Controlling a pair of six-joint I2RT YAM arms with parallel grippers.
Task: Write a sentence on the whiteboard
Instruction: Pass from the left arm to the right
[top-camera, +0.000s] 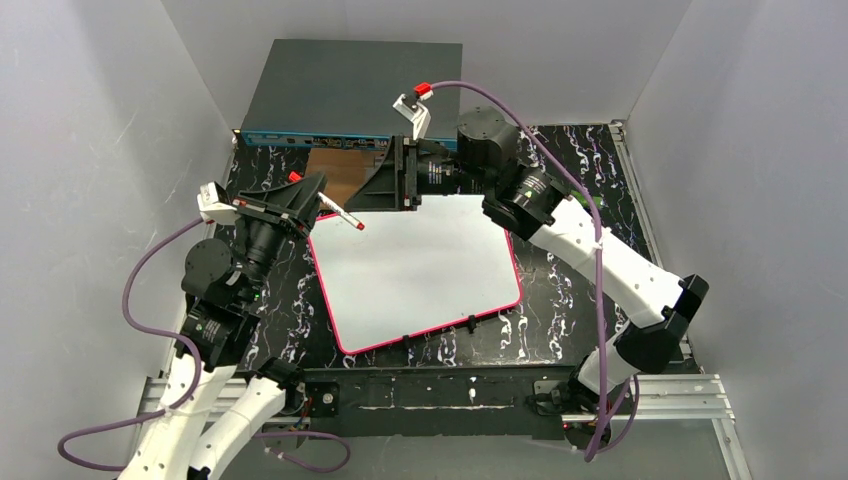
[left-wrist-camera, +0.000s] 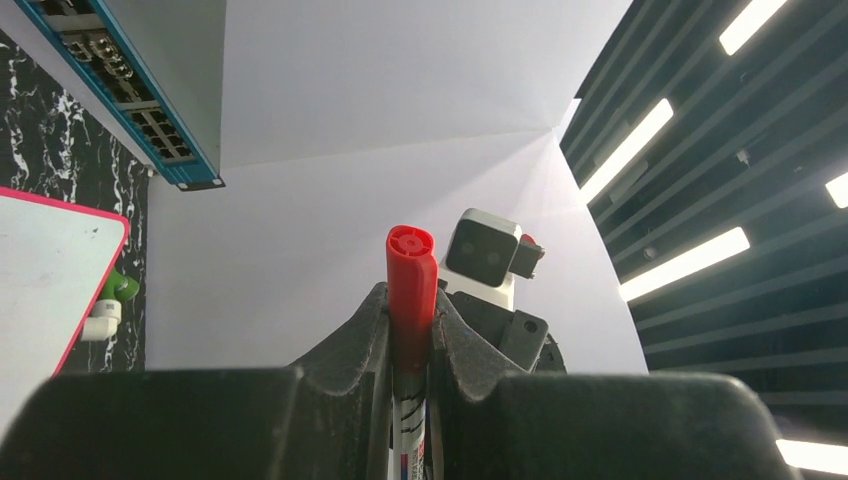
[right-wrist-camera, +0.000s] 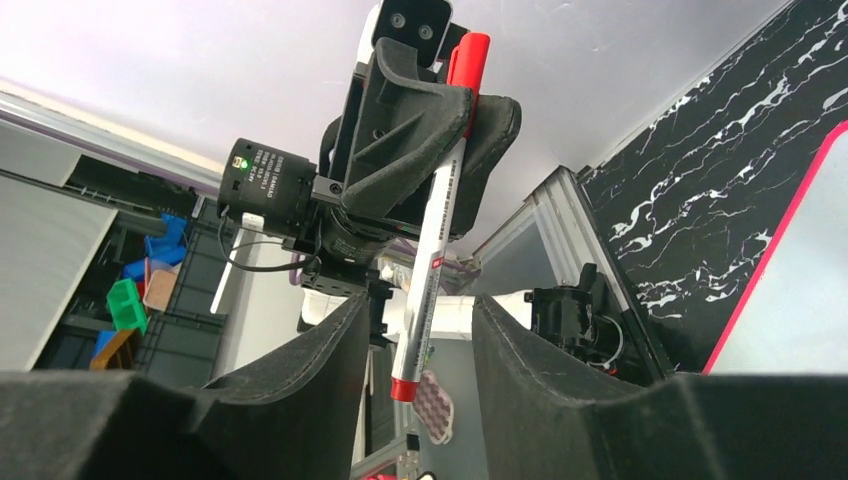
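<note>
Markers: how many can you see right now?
1. The marker is clamped in the left gripper, its tip near the whiteboard's far-left corner. Others could be hidden behind the arms.

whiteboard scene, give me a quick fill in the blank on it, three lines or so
1. The whiteboard has ___ writing on it yet.
2. The left gripper is shut on a red ___.
3. The right gripper has its jaws apart and holds ___.

Missing words: no; marker; nothing.
</note>
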